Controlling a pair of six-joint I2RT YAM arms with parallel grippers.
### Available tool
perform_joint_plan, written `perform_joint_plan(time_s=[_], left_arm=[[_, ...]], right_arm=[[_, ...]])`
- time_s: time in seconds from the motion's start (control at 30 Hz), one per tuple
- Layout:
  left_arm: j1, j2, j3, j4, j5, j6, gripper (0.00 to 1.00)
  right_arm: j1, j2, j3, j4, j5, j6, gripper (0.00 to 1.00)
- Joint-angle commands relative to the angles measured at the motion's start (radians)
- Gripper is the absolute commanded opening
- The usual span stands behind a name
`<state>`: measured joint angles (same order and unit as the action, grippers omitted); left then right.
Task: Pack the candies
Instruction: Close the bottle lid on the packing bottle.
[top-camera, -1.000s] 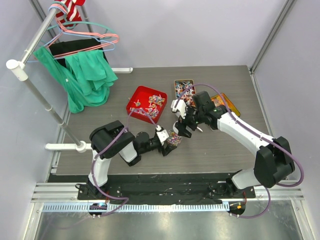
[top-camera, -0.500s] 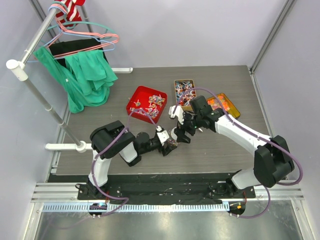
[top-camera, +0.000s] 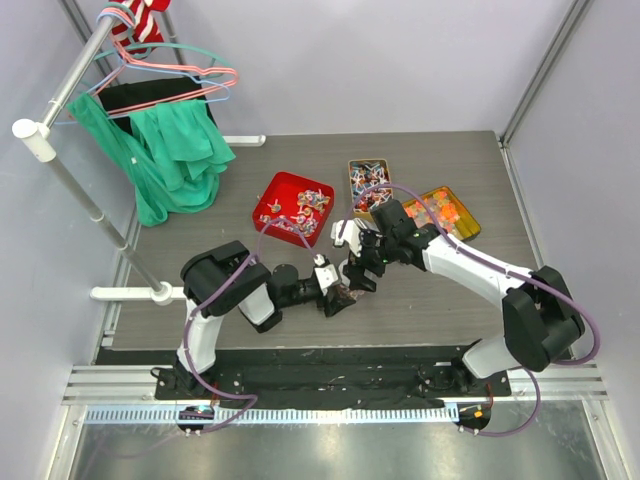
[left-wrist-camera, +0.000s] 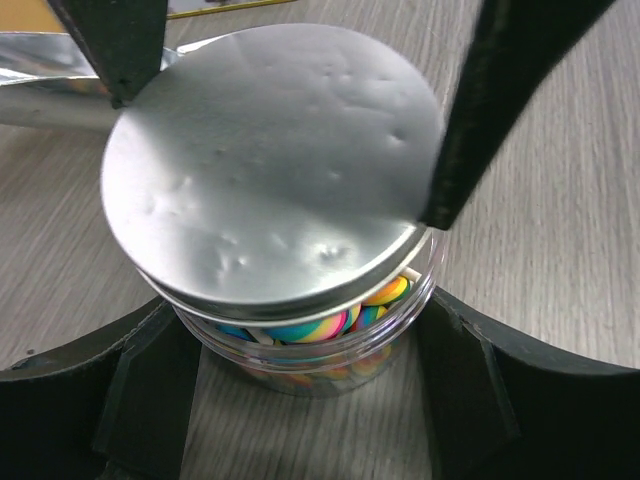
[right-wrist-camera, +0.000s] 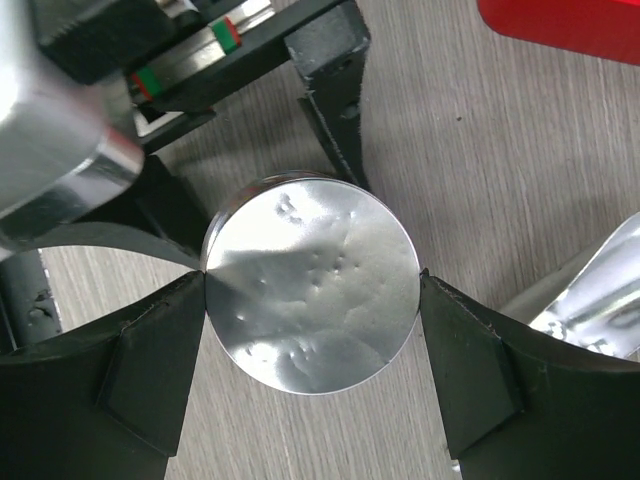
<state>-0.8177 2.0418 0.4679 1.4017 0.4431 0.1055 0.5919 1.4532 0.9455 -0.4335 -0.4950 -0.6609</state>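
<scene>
A clear jar (left-wrist-camera: 330, 345) of rainbow-swirl candies (left-wrist-camera: 320, 324) stands on the table near the front middle (top-camera: 342, 295). My left gripper (left-wrist-camera: 310, 395) is shut on the jar's lower wall, one finger on each side. A round silver lid (right-wrist-camera: 312, 285) lies over the jar's mouth (left-wrist-camera: 270, 170). My right gripper (right-wrist-camera: 312, 310) comes down from above (top-camera: 358, 270) and is shut on the lid's rim, its fingers (left-wrist-camera: 500, 100) touching opposite edges. More wrapped candies (top-camera: 303, 208) lie in a red tray (top-camera: 272, 195) behind the jar.
A tin of red and blue sweets (top-camera: 368, 178) and an orange tin (top-camera: 447, 212) stand at the back right. A shiny metal scoop (right-wrist-camera: 590, 290) lies close beside the jar. Green cloth on a hanger rack (top-camera: 175, 150) fills the back left.
My right gripper has moved left and down with the lid until it sits on the jar. The left gripper has stayed at the jar.
</scene>
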Motion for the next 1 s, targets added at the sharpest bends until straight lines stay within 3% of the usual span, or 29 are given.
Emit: perform_joint_plan(time_s=[0.0, 0.57, 0.97], left_arm=[[0.022, 0.024, -0.003, 0.146, 0.054, -0.022, 0.67], [0.04, 0.029, 0.005, 0.146, 0.066, -0.046, 0.64], [0.04, 0.031, 0.006, 0.146, 0.052, -0.041, 0.63]], right_arm=[[0.002, 0.01, -0.01, 0.055, 0.018, -0.026, 0.56], [0.002, 0.023, 0.038, -0.039, -0.057, -0.034, 0.54], [0.002, 0.056, 0.032, -0.018, -0.063, -0.019, 0.54]])
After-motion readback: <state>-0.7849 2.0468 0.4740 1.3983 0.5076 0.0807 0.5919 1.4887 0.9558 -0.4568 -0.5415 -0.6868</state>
